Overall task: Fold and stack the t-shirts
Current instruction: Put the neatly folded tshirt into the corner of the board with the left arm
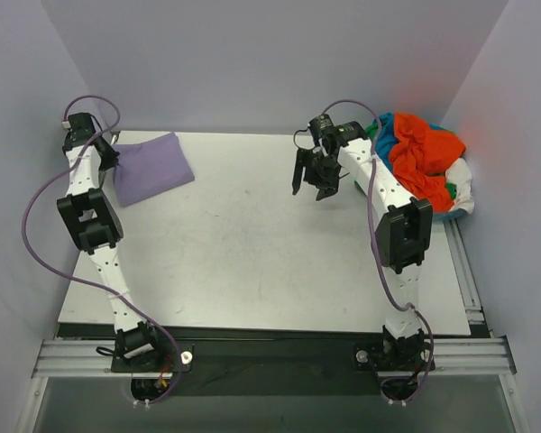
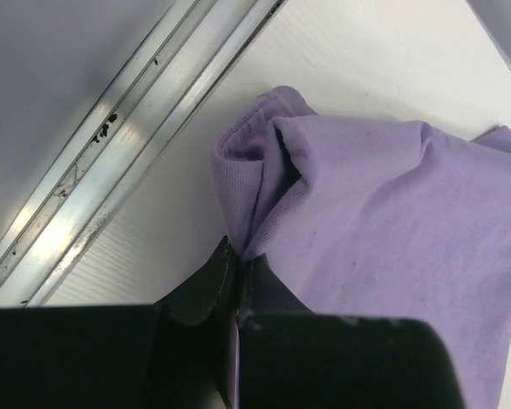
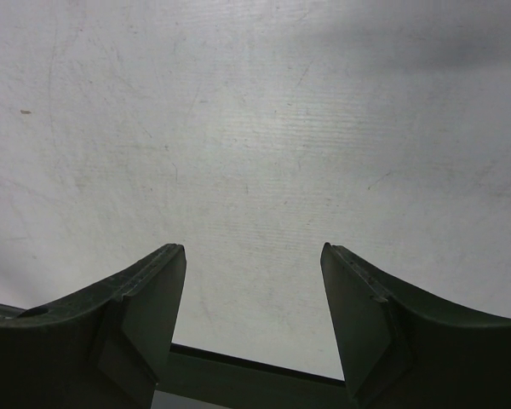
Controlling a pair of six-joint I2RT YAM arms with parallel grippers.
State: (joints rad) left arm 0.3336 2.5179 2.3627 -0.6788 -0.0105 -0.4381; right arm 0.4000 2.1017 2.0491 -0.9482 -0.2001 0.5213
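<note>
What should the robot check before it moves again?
1. Grip: the left gripper is shut on the lavender shirt edge: ok.
2. Flatness: the lavender shirt's pinched corner is bunched: not ok.
3. Free hand: the right gripper is open and empty: ok.
4. Space: the table under it is bare: ok.
5. Remaining: the pile of shirts is crumpled at the far right: not ok.

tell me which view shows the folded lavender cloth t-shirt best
Top external: the folded lavender cloth t-shirt shows whole there. The left wrist view shows only part of it, with one bunched edge pinched in the left gripper. The right wrist view shows none of it.
</note>
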